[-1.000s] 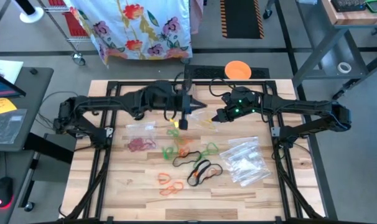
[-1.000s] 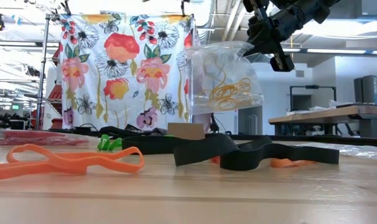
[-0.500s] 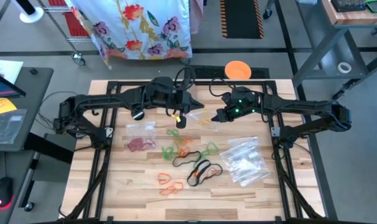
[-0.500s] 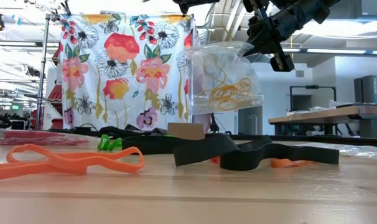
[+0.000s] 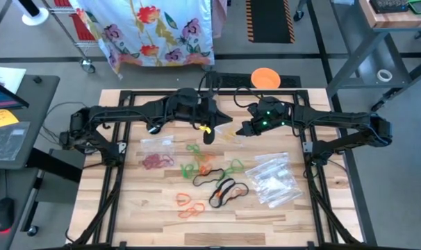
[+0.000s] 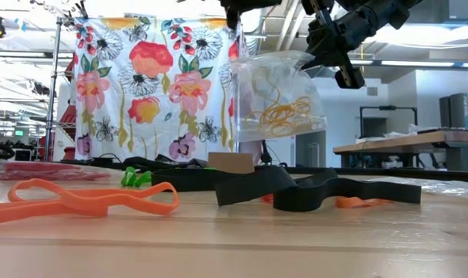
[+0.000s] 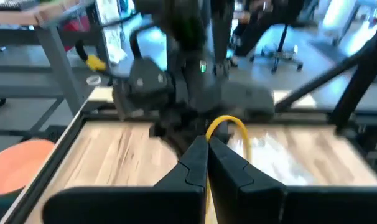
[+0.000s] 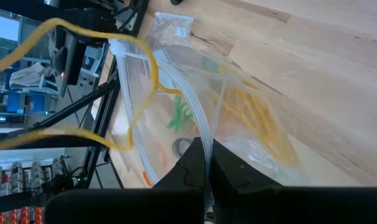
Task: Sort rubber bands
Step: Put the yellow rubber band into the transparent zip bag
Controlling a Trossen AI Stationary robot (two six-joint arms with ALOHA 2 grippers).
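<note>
At upper centre of the high view, the left gripper (image 7: 207, 142) pinches a yellow rubber band (image 7: 229, 124) beside the clear zip bag (image 6: 276, 96), whose edge the right gripper (image 8: 204, 155) clamps. The band may snag the bag's floppy mouth and fall among the loose rubber bands (image 5: 210, 182) at mid-frame.

I've got one yellow rubber band (image 7: 227, 126) pinched in my left gripper (image 5: 209, 132), a thin loop arching up off the fingertips, hanging above the table's twelve o'clock edge. More yellow bands (image 6: 288, 114) sit bunched inside the clear bag (image 6: 274, 93) my right gripper (image 5: 242, 130) holds up. On the wood: red bands (image 5: 155, 162) at nine o'clock, green ones (image 5: 191, 169) around centre, black loops (image 5: 226, 191) at five, orange bands (image 5: 188, 204) at six. How many yellows are bagged, I can't quite make out.
</note>
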